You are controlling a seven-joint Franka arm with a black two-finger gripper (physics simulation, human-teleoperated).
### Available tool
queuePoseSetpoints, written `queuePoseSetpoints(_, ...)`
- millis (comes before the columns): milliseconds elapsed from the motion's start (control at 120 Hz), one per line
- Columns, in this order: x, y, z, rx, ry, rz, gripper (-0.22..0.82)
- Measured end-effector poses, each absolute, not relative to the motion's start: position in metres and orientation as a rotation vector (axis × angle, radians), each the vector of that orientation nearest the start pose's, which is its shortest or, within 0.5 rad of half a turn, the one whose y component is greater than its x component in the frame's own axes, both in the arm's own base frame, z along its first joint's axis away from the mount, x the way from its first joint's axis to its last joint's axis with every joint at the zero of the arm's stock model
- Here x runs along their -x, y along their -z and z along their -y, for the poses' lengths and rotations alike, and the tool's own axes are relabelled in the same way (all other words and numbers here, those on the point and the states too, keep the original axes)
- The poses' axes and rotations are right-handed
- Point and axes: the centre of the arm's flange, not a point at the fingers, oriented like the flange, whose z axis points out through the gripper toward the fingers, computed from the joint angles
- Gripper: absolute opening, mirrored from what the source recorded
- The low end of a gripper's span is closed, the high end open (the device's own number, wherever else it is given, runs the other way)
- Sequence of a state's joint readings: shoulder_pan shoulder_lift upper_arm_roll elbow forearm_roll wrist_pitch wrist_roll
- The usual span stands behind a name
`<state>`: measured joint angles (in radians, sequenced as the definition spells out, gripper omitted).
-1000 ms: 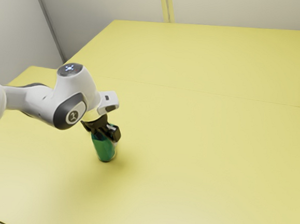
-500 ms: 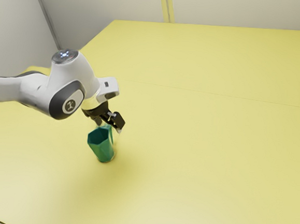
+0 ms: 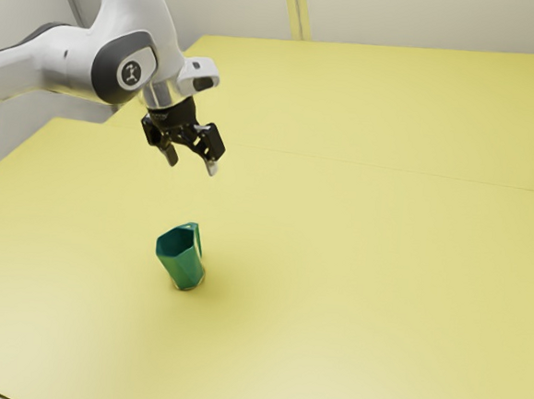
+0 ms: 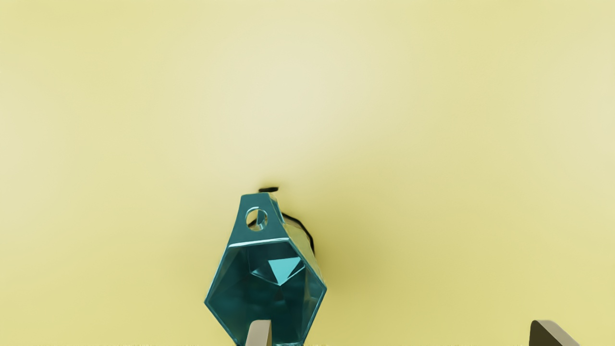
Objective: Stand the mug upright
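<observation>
Exterior view: pincer (image 3: 192,163) found above the mug, fingers spread apart and clear of it. The mug (image 3: 183,265), green and six-sided, stands upright on the yellow surface (image 3: 362,290) beneath the pincer, mouth upward. Behind the pincer and well apart from it, a second yellow panel (image 3: 376,106) lies past a thin seam; beyond that rise a pale wall (image 3: 429,18) and a yellow strip (image 3: 298,8).

Wrist view: the pincer (image 4: 406,334) shows a wide gap between its fingertips. One fingertip overlaps the mug's mouth in the picture; the other appears over bare surface. The handle (image 4: 263,201), pierced by a round hole, points away from the fingertips. A small dark mark (image 4: 268,189) lies just beside the handle; its nature cannot be told.

Markings: one emblem (image 3: 131,73) on the arm, above the pincer and toward the exterior view's left; too small to read.
</observation>
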<state>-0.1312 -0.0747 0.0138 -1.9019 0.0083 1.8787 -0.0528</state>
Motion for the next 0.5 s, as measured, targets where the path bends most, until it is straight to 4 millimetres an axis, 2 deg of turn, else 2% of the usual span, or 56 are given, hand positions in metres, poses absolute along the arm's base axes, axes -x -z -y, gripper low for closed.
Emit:
queuePoseSetpoints(167,-0.55,-0.565,0.065,3.132,0.027,-0.107,0.59)
queuePoseSetpoints(500,-0.556,-0.608,0.06,3.122,-0.029,-0.089,0.59)
